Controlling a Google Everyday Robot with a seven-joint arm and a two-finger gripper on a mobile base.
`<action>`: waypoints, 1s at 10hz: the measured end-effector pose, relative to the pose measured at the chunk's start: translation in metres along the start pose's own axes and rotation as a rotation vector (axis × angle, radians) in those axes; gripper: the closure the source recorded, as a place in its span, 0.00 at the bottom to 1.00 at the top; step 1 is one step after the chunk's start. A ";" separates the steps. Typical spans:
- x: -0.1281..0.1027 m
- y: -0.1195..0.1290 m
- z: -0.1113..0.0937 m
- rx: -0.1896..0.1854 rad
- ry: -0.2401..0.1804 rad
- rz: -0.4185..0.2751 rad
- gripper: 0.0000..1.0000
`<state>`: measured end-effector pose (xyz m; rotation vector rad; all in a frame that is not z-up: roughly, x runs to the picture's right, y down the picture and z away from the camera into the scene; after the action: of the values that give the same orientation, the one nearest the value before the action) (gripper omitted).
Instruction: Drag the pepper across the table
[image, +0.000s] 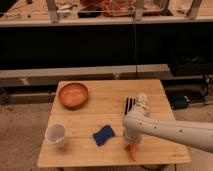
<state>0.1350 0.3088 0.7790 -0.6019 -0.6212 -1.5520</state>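
Observation:
The pepper (132, 151) is a slim orange tapered vegetable lying near the front edge of the light wooden table (105, 107), right of centre. My gripper (131, 142) reaches down from the white arm that enters from the right, and sits right over the pepper's upper end, hiding it. The arm covers the place where gripper and pepper meet, so contact cannot be confirmed.
A blue sponge (103, 135) lies just left of the pepper. A white cup (55, 135) stands at the front left. A round orange-brown bowl (73, 94) sits at the back left. A black-and-white object (136, 104) lies behind the arm at the right.

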 end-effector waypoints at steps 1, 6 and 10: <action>0.000 -0.001 0.000 0.001 0.000 -0.001 0.80; 0.002 -0.047 -0.004 -0.046 0.006 -0.072 0.82; 0.001 -0.069 -0.006 -0.061 0.008 -0.125 0.82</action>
<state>0.0655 0.3076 0.7725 -0.6126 -0.6170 -1.6950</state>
